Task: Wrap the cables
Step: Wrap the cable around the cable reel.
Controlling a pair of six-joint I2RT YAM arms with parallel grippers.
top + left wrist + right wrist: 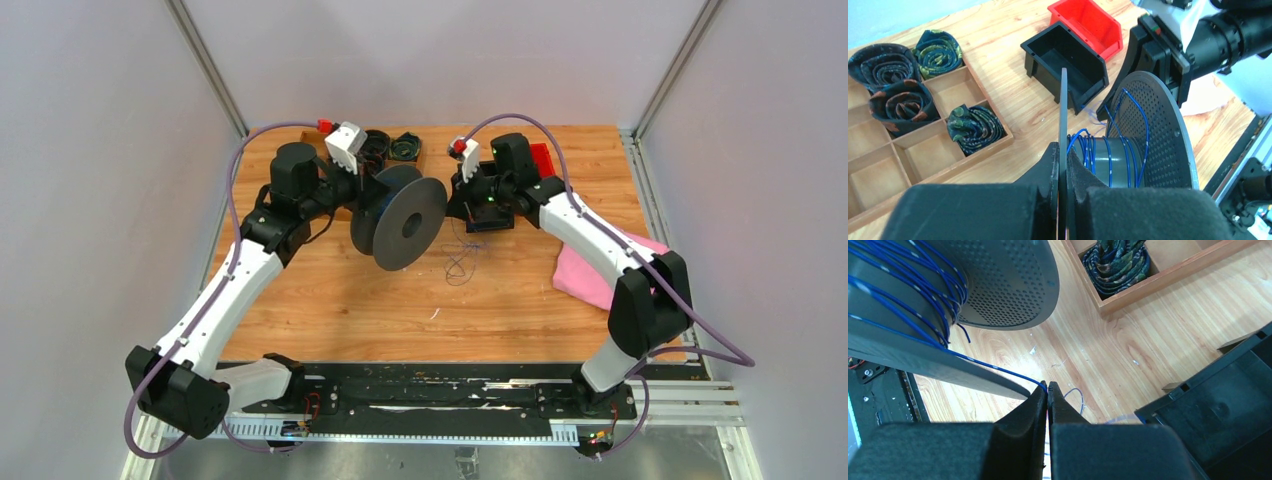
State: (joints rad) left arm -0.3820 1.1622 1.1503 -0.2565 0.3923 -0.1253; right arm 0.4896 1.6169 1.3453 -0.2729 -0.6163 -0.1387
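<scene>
The big grey spool (400, 215) hangs upright in the air over the table's middle. Thin blue cable (1108, 160) lies in loose turns round its core. My left gripper (1064, 150) is shut on the thin rim of the spool's near flange (1063, 100); seen from above, the left gripper (368, 192) is at the spool's left side. My right gripper (1048, 388) is shut on the blue cable (998, 368), which runs from the spool (998, 285) to its tips. The right gripper (458, 208) hangs just right of the spool. A slack tangle of cable (458, 262) lies on the wood below it.
A wooden compartment tray (993, 145) with rolled ties (970, 127) sits at the back left. A black bin (1068, 60) and a red bin (1088, 22) stand behind the spool. A pink cloth (590, 270) lies at the right, under the right arm.
</scene>
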